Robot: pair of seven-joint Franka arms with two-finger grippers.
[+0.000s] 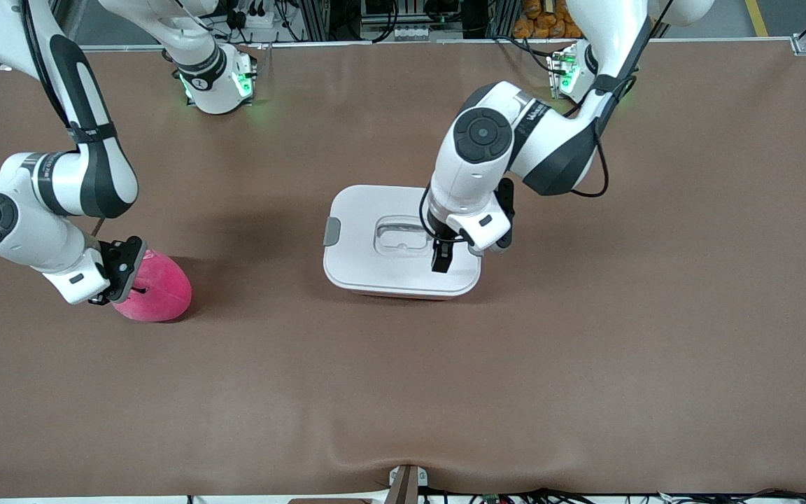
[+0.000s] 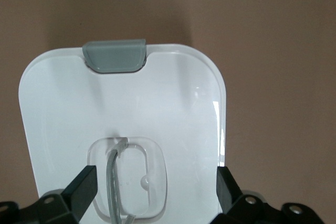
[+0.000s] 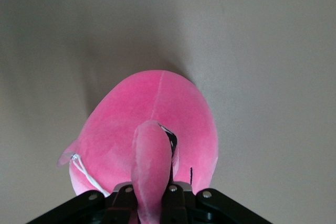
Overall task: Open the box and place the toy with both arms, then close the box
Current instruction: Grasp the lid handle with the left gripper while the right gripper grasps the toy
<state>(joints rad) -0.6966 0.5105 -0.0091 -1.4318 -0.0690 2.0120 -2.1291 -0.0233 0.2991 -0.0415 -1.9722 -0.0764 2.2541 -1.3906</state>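
A brown, matte table (image 1: 403, 392) fills the front view, seen from a high camera facing two white robot arms with black joint sections.

At the right arm's end of the table, a round, bright pink plush toy (image 1: 158, 290) sits on the table surface. The right gripper (image 1: 122, 280), small and black with two fingers, is down at the toy. In the right wrist view its fingers (image 3: 169, 195) are pinched together on a floppy pink flap (image 3: 152, 166) of the toy (image 3: 152, 124), with the plush squeezed between them.

Near the middle of the table, well apart from the toy, stands the rounded rectangular box (image 1: 403, 241) with its flat white lid closed. A grey clip (image 1: 331, 231) shows on the lid's edge toward the right arm's end.

The left gripper (image 1: 441, 259) hangs just over the lid's recessed clear handle (image 1: 403, 236). In the left wrist view its black fingers (image 2: 81, 184) stand wide apart on either side of the handle (image 2: 126, 179), gripping nothing.
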